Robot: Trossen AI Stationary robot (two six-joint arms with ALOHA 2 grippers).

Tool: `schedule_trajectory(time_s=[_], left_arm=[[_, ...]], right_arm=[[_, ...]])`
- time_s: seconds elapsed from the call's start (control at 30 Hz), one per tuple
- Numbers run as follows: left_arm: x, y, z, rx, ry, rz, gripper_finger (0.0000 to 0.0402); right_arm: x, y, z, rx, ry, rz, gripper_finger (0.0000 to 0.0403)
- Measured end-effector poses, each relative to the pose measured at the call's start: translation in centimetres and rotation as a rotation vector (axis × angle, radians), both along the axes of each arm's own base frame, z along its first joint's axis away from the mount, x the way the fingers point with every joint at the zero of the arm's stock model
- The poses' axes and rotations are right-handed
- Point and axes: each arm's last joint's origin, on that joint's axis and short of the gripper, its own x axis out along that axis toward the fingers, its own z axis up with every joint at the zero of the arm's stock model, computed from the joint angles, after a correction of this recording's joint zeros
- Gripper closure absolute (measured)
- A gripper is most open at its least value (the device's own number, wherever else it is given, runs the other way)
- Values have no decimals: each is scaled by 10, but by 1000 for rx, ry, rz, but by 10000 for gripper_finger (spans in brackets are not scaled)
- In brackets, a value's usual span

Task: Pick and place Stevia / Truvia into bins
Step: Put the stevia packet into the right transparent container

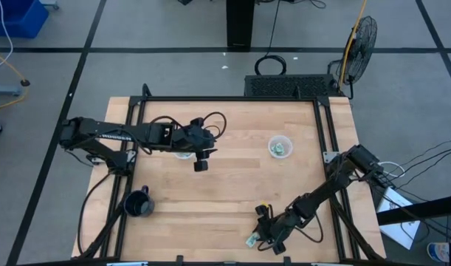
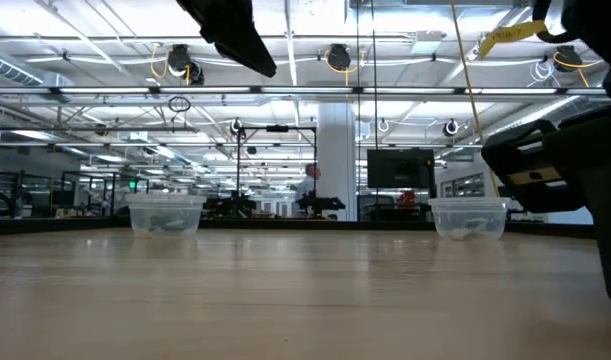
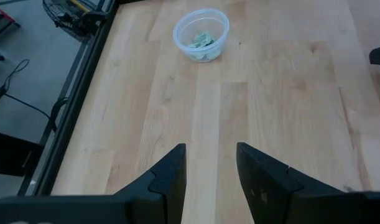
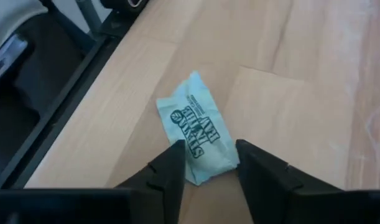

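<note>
One pale green and white Stevia packet [image 4: 196, 127] lies flat on the wood near the table's near edge [image 1: 252, 240]. My right gripper [image 4: 209, 146] is open and low over it, with the packet's nearer end showing between the two fingers; in the high view the gripper [image 1: 263, 235] sits just right of the packet. One clear cup [image 1: 280, 147] stands right of centre and has green packets inside [image 3: 201, 34]. A second clear cup [image 1: 182, 153] is partly hidden under my left arm. My left gripper [image 3: 211, 149] is open above bare wood at mid-table [image 1: 201, 162].
A black mug [image 1: 139, 204] stands at the near left of the table. A dark metal frame [image 1: 328, 140] runs around the tabletop. In the low view both cups [image 2: 166, 215] [image 2: 468, 218] stand on the far part of the table. Bare wood lies between the two arms.
</note>
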Motion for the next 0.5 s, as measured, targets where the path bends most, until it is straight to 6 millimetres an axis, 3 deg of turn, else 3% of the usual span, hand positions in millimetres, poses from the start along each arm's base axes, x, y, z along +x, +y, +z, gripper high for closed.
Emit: schedule_trajectory(time_s=[0.3,0.5], left_arm=[[0,1,0,31,8,-22,254],[2,1,2,38,-18,-26,254]], right_arm=[[5,-11,9,-1,-2,-14,381],[3,-31,27,-66,-32,-65,386]])
